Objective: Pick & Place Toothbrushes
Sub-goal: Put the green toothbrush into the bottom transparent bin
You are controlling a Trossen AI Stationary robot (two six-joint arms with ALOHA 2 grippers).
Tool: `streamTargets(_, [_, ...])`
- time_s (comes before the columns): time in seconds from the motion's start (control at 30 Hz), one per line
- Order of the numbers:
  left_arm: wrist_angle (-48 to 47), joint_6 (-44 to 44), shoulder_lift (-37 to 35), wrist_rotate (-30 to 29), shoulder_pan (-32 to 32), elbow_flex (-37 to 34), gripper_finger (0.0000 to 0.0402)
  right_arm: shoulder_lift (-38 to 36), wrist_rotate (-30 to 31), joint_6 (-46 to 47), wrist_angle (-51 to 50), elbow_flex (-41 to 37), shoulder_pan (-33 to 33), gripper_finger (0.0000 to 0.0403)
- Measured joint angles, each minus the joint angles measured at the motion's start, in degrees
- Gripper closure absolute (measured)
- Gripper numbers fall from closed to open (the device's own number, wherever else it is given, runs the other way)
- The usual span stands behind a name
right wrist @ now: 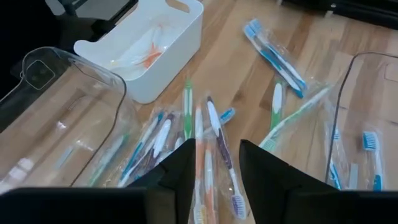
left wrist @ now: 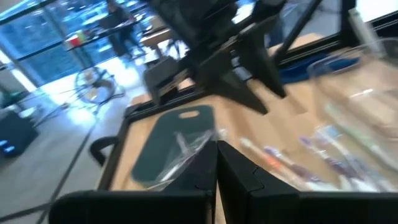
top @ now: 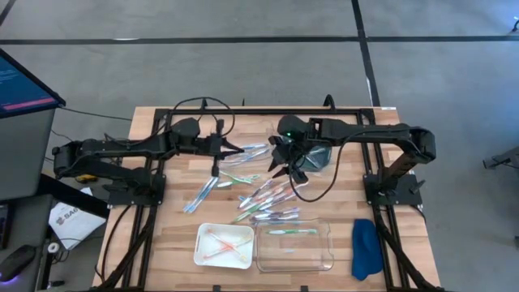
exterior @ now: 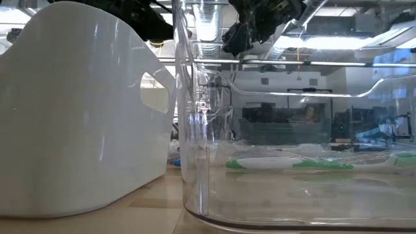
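High view: even, soft overhead light; you get faint shadows under arms on wooden table (top: 170, 243), no glare. Low view: ceiling strip lights (exterior: 338, 39) bright, backlighting scene; white bin (exterior: 78, 117) close and soft-focused; clear tray (exterior: 195, 130) wall throws reflections, warps room behind it. Left wrist view: heavy motion blur across whole frame, windows (left wrist: 56, 37) blown bluish-bright. Right wrist view: sharp, evenly lit; you see glints on toothbrushes (right wrist: 211, 137) wrappers.
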Motion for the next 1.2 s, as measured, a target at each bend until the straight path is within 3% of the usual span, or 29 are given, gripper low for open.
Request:
streamTargets(0.3, [0.13,0.07,0.00,6.50,0.00,0.00,0.0399,0.00,-0.48,-0.13,0.06,0.00,0.07,0.0309])
streamTargets(0.5, [0.12,-0.32,0.02,6.67,0.00,0.00,0.0399,0.00,-2.89,-0.47,0.11,0.00,0.07,0.0313])
streamTargets(1.2, [0.58,-0.46,0.37,6.65,0.00,-0.04,0.0399,0.02,-3.02,-0.55,0.04,-0.02,0.07,0.0313])
